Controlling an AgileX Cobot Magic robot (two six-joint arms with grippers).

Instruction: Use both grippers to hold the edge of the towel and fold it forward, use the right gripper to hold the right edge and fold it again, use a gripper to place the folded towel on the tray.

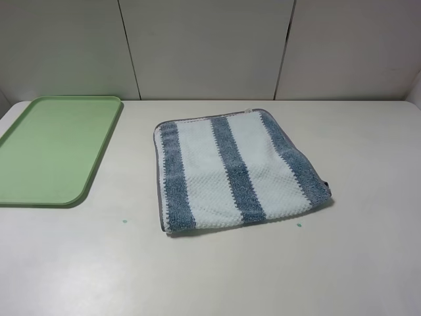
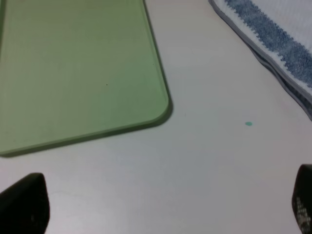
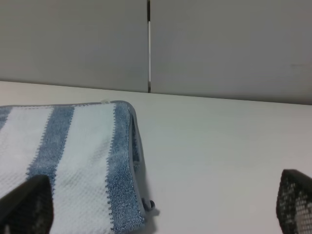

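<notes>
A blue-and-white striped towel [image 1: 233, 171] lies on the white table, folded once into a rough square, its doubled edges showing at the left and far sides. The light green tray [image 1: 56, 148] lies flat at the far left and holds nothing. No arm shows in the exterior high view. In the left wrist view the left gripper [image 2: 161, 204] is open, its dark fingertips [image 2: 24, 202] wide apart over bare table, near the tray's corner [image 2: 161, 109] and the towel's edge [image 2: 273, 44]. In the right wrist view the right gripper [image 3: 161, 204] is open, beside the towel's right edge [image 3: 122, 161].
A grey panelled wall [image 1: 210, 46] runs along the table's far edge. Two small green dots mark the table, one left of the towel's near corner [image 1: 124, 221] and one to its right [image 1: 299, 225]. Bare table lies in front of the towel.
</notes>
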